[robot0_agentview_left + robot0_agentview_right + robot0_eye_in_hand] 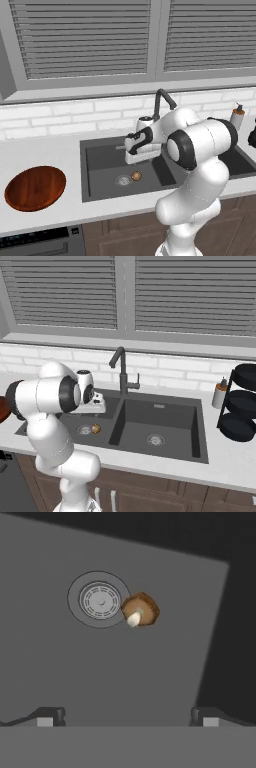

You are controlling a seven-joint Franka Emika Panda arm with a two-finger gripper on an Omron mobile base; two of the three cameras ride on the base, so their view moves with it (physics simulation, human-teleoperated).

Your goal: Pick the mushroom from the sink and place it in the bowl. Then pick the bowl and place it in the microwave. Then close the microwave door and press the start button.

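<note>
The mushroom, a small brown cap with a pale stem, lies on the floor of the left basin of the dark grey sink, right beside the round metal drain. My gripper hangs above that basin, pointing down, open and empty. The mushroom lies below it, apart from the fingertips. The reddish-brown wooden bowl sits on the counter left of the sink; its edge shows behind my arm. The microwave and its door are out of view.
A dark curved faucet rises behind the sink's divider, close to my arm. A soap bottle and a black rack of dark plates stand on the right counter. A dark appliance front sits under the bowl.
</note>
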